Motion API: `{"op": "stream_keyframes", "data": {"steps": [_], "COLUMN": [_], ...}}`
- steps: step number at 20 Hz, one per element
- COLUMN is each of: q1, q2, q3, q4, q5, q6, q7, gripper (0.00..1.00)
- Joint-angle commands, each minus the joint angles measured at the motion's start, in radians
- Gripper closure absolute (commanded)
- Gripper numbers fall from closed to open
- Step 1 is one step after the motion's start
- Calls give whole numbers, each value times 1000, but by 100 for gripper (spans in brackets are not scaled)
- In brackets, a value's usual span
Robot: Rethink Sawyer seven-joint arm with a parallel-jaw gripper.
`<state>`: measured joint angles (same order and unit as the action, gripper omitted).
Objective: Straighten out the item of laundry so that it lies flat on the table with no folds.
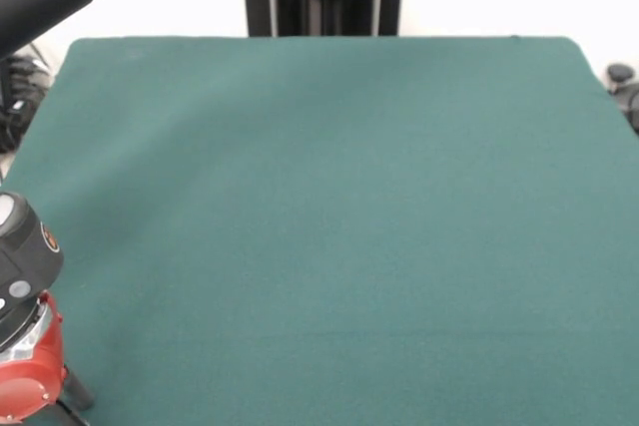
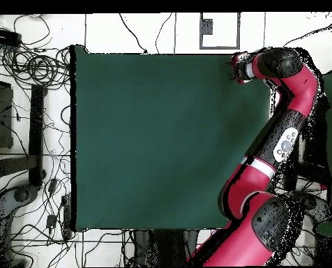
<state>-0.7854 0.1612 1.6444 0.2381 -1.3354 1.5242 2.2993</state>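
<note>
The green desk point(image 1: 329, 207) is bare in both views: no towel lies anywhere on its felt top, neither spread nor crumpled, and nothing of golden-tan cloth shows at its edges or on the floor around it. So the item of laundry that the task names is simply not in sight at this moment, and whether it lies flat cannot be judged. The red and black arm point(image 2: 280, 150) is drawn off to one side of the desk; in the overhead view it bends up along the desk's edge and its wrist end point(image 2: 242, 68) sits at a corner, just over the border of the felt. In the front view only a part of the arm's red and grey housing point(image 1: 25, 346) shows at the lower left edge, with a black link crossing the upper left corner. The jaws themselves are hidden under the wrist in the one view and out of the picture in the other, so I cannot tell whether they stand wide, narrow or closed, though no towel is held in them, as no cloth shows around the wrist. As a judgement, no straightening is in hand: the arm looks parked clear of the working area, either ahead of the towel being laid out or with it taken away. Any next move first calls for the towel on the desk, then for finding its folded edge.
</note>
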Motion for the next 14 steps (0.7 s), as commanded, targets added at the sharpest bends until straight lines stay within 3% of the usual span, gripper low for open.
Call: {"op": "stream_keyframes", "data": {"steps": [1,14], "q1": [8,16], "q2": [110,97], "q3": [-45,-60], "q4": [-2,3], "q5": [-21,-16], "q6": [-144,-175], "q7": [-259,-280], "gripper": [100,100]}}
